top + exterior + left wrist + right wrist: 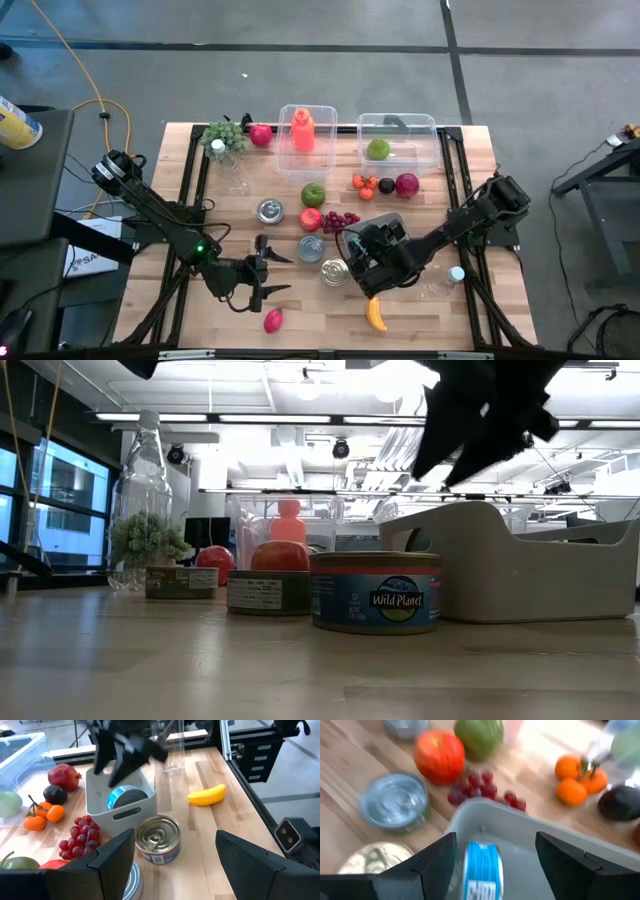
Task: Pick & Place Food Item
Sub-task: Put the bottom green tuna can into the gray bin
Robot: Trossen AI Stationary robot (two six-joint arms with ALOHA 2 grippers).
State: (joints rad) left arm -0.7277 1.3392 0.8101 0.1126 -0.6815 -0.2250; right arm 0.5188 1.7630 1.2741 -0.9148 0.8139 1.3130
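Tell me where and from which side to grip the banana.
Grip the banana across its thick middle, coming straight down from above. It lies flat on the bare table, curved, with free space on both long sides, so fingers can straddle it. The right hand hangs nearest, over the white bin.

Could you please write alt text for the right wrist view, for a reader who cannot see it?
The right gripper hangs open over a grey bin with a blue-labelled can on edge inside. Beyond the bin on the wooden table lie red grapes, a red apple, a green apple, small oranges and three tins.
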